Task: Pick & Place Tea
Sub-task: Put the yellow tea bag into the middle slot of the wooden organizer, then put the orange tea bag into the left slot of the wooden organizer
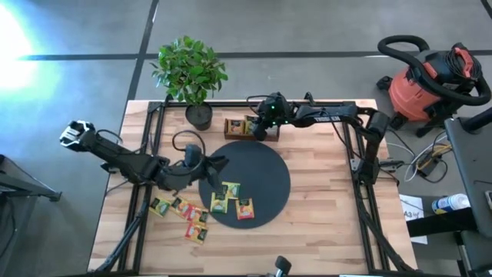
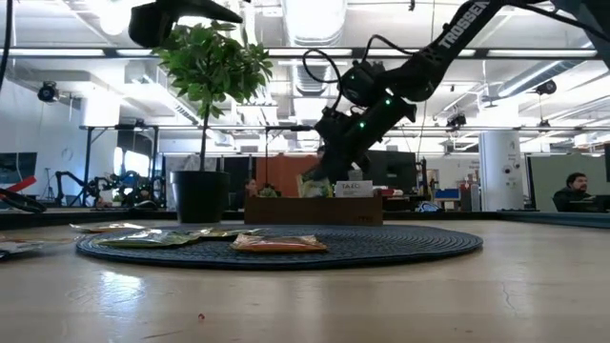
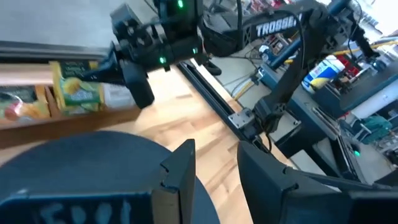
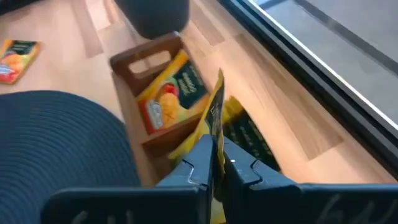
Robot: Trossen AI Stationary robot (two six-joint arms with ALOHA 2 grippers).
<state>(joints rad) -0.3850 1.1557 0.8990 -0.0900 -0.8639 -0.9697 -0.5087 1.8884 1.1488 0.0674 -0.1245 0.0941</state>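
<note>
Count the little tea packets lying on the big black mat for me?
3, all flat paper sachets near the round black mat's front-left edge: a green one, a yellow-green one and an orange-red one. The left claw may hide more.

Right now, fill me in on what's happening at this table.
The right end effector is shut on a yellow tea sachet, holding it edge-up over the wooden tray at the table's far side, where other sachets already sit. The left end effector hovers over the black disc with its fingers apart and nothing between them. More sachets lie on the disc and on the table beside it.
</note>
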